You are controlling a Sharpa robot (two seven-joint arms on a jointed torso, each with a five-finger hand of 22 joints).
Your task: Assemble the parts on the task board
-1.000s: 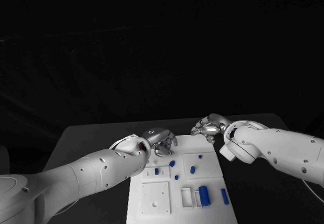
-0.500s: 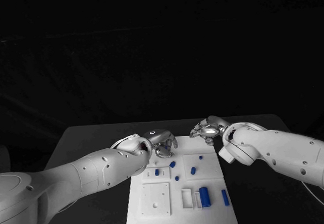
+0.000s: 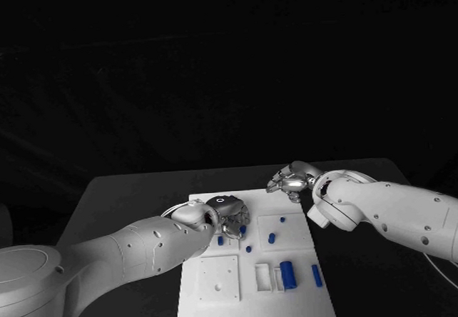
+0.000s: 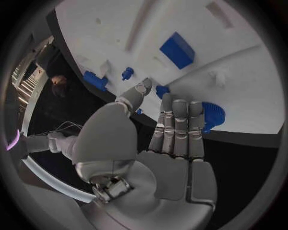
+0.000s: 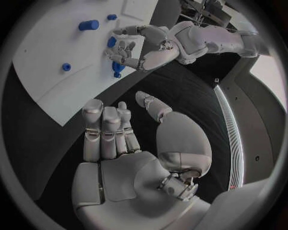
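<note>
The white task board (image 3: 298,298) lies mid-table with several small blue parts on it. My left hand (image 3: 229,213) hovers over the board's far left part, fingers half curled and close together, holding nothing. Just beyond its fingertips (image 4: 174,106) sits a blue toothed round part (image 4: 214,115), and a small blue peg (image 4: 162,90) lies close by. A blue block (image 4: 177,49) stands farther along the board. My right hand (image 3: 290,180) hangs above the black table at the board's far right corner, fingers (image 5: 108,132) bent and empty. From there, my left hand (image 5: 137,50) is seen over the board (image 5: 54,72).
A large blue block (image 3: 288,273) and a long blue bar (image 3: 316,276) lie at the board's near right. Small blue pegs (image 3: 272,238) dot its middle. A white raised plate (image 3: 219,278) sits near left. Bare black table (image 3: 128,199) flanks the board.
My left hand has come nearer along the board, from its far left edge to above the small blue parts. The right hand has hardly moved.
</note>
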